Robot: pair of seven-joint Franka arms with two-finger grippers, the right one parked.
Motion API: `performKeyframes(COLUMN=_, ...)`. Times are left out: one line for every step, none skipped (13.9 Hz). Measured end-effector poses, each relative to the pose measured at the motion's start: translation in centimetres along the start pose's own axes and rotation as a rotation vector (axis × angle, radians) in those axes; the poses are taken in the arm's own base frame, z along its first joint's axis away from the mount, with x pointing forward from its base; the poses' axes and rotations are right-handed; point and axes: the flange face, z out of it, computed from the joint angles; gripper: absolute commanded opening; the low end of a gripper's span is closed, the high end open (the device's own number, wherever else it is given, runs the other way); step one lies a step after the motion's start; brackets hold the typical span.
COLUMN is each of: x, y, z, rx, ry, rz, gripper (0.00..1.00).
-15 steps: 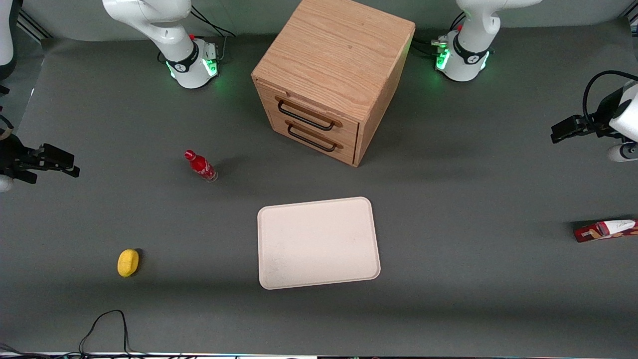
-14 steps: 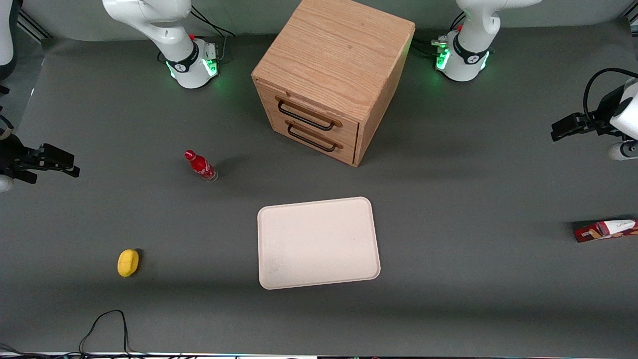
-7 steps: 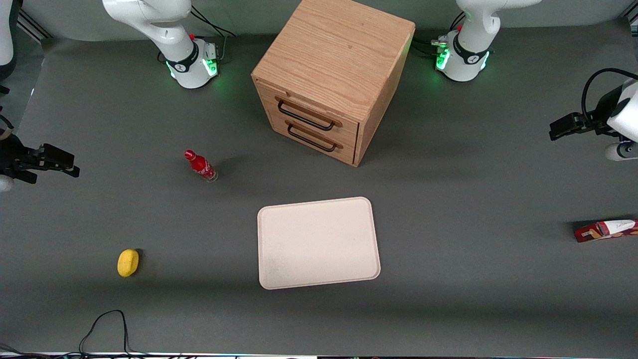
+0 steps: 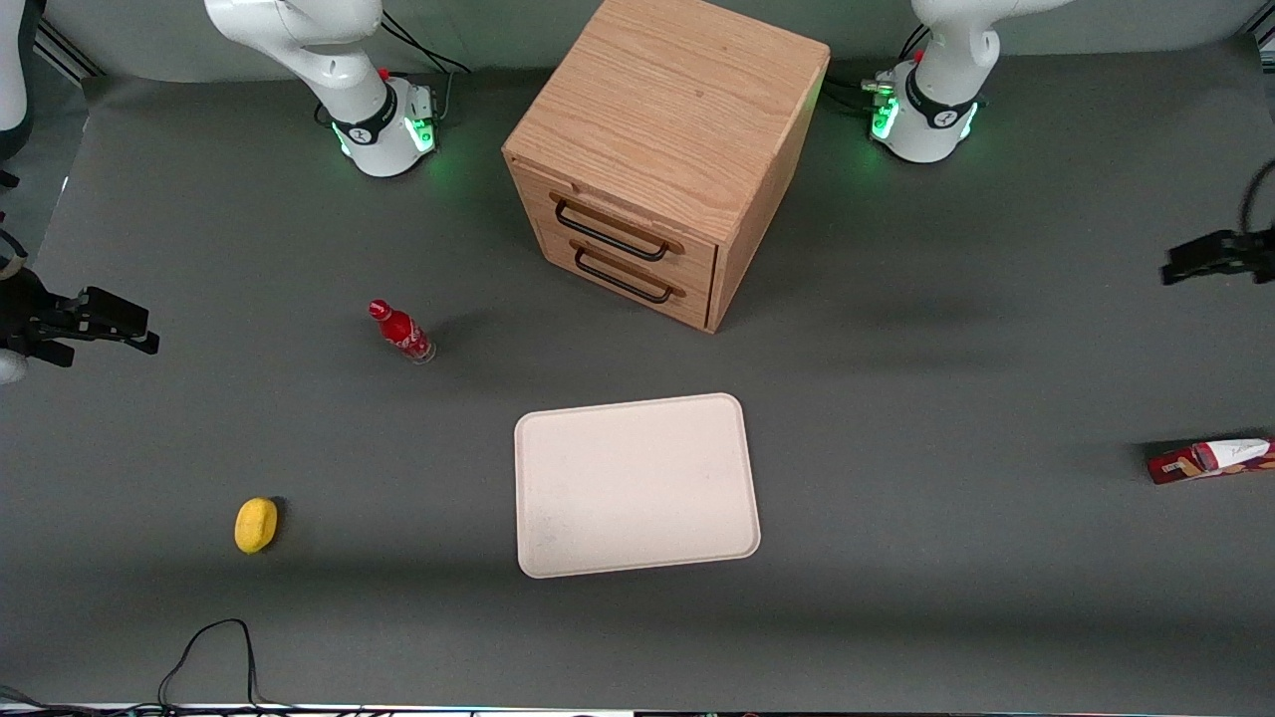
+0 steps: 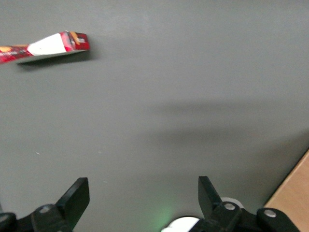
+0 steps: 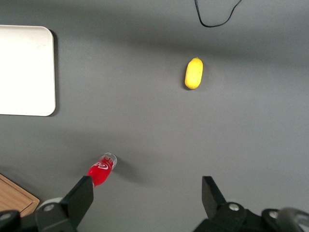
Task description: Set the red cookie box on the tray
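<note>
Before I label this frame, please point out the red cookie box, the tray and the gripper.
red cookie box [image 4: 1210,460]: front view, middle of carton.
tray [image 4: 637,485]: front view, bare centre.
gripper [image 5: 143,195]: left wrist view, midway between open fingers, above the table.

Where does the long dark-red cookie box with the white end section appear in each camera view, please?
Front view: long dark-red cookie box on grey table, working arm's end, nearer the camera than the open gripper.
Left wrist view: box flat, apart from gripper.
Right wrist view: absent.
Shared landmark: grey table.
</note>
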Motion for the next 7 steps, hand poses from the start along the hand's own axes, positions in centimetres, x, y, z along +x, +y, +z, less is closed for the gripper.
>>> performKeyframes(x=-0.2, y=-3.5, z=0.1, rx=-0.007, ry=0.005, rz=0.034, gripper=1.0)
performKeyframes(x=-0.6, y=-6.9, z=0.0, rx=-0.005, ry=0.011, rz=0.075, gripper=1.0)
performKeyframes(x=-1.0, y=-9.9, z=0.0, rx=0.01, ry=0.011, rz=0.127, gripper=1.0)
performKeyframes(x=-1.2, y=-12.6, z=-0.1, rx=0.027, ry=0.002, rz=0.2, gripper=1.0)
performKeyframes(x=-1.0, y=-14.9, z=0.1, rx=0.033, ry=-0.008, rz=0.284, gripper=1.0)
performKeyframes(x=-0.6, y=-17.2, z=0.3, rx=0.038, ry=-0.009, rz=0.368, gripper=1.0)
performKeyframes(x=-0.2, y=-19.6, z=0.6, rx=0.042, ry=-0.005, rz=0.459, gripper=1.0)
